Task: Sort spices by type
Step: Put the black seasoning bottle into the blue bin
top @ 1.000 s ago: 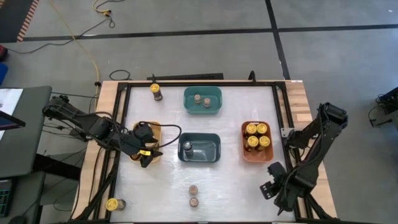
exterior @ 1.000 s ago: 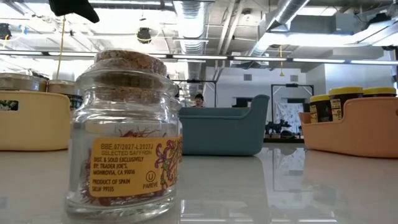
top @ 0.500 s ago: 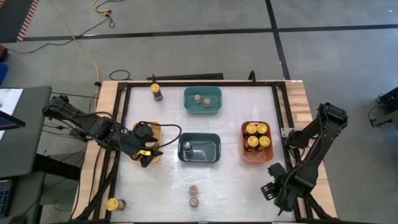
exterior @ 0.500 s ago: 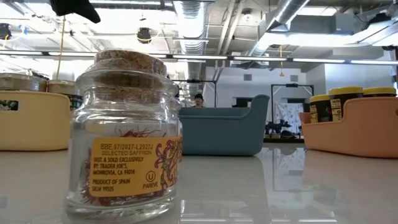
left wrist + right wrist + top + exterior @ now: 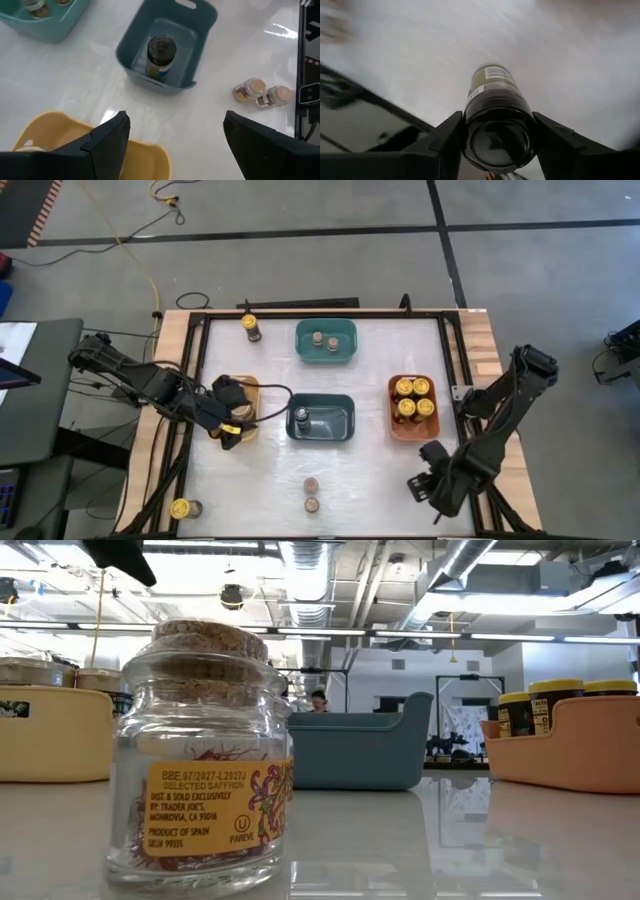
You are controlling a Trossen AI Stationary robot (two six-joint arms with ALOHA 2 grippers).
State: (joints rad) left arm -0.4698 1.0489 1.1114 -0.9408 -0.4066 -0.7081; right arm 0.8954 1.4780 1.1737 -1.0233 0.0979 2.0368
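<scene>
So the right gripper [image 5: 495,145] is over the near right corner of the table [image 5: 380,470], and its two fingers are pinching a dark-lidded jar [image 5: 495,107] between them, lid end toward the wrist. My guess is it's gripping the lid so the jar can be stood upright in a bin afterwards.

The dark-blue bin [image 5: 321,420] in the middle already has one dark-lidded jar [image 5: 300,416] in it, so that's probably where this one is headed. The orange bin [image 5: 412,408] on the right holds the yellow-lidded jars [image 5: 414,397], and the teal bin [image 5: 325,341] at the far side has two small brown-topped ones [image 5: 324,340].

The left gripper [image 5: 172,137] hangs over the yellow bin [image 5: 240,402] on the left with its fingers spread wide and nothing in them.

Still loose: two cork-topped jars [image 5: 312,494] near the front edge, a yellow-lidded jar [image 5: 183,508] at the near left corner, and another [image 5: 250,327] at the far left.
</scene>
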